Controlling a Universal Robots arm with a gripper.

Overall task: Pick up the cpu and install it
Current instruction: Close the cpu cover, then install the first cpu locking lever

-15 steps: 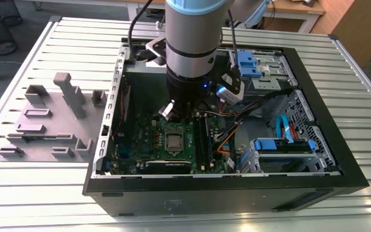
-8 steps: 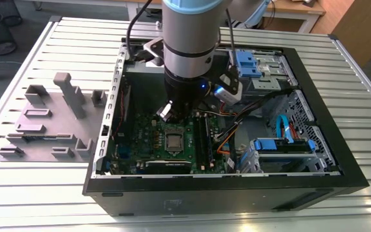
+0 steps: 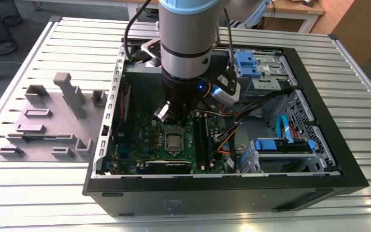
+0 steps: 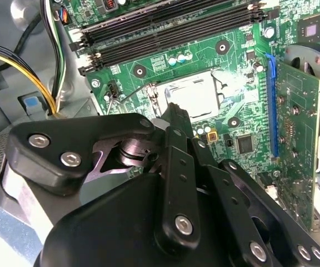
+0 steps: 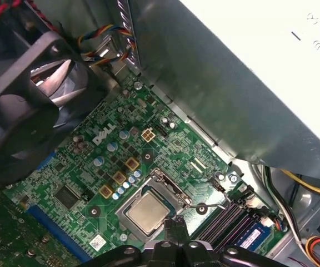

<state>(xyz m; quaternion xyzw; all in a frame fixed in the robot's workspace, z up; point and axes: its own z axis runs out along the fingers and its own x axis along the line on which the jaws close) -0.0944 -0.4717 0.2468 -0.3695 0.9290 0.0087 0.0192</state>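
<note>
— Gripper [image 5: 174,233] first: we see its black fingers [image 4: 174,133] drawn together to a narrow tip right above the motherboard, with nothing between them as far as we can make out. In the exterior view the arm [image 3: 189,48] comes straight down into the open computer case [image 3: 224,186], and the gripper [image 3: 167,115] hangs just over the board.

— And the cpu?

— We find the cpu [image 5: 148,213] lying flat in its socket on the green motherboard [image 5: 110,167], its silvery top facing up. In the first wrist view the fingertips sit just beside its edge; whether they touch it we can't say, since the angle hides the gap. In the second wrist view the cpu [image 4: 196,94] shows beyond the finger tips, with the memory slots [image 4: 171,30] past it.

— Going across the exterior view from its left?

— We start with the lilac-grey holder blocks [image 3: 50,121] on the slatted table [image 3: 44,183], outside the case. Then comes the case wall, then the motherboard [image 3: 163,145] with the cpu [image 3: 173,141] near its middle, directly below the gripper. Further toward the exterior view's right we see blue drive brackets [image 3: 282,145] and loose cables [image 3: 234,128].
</note>
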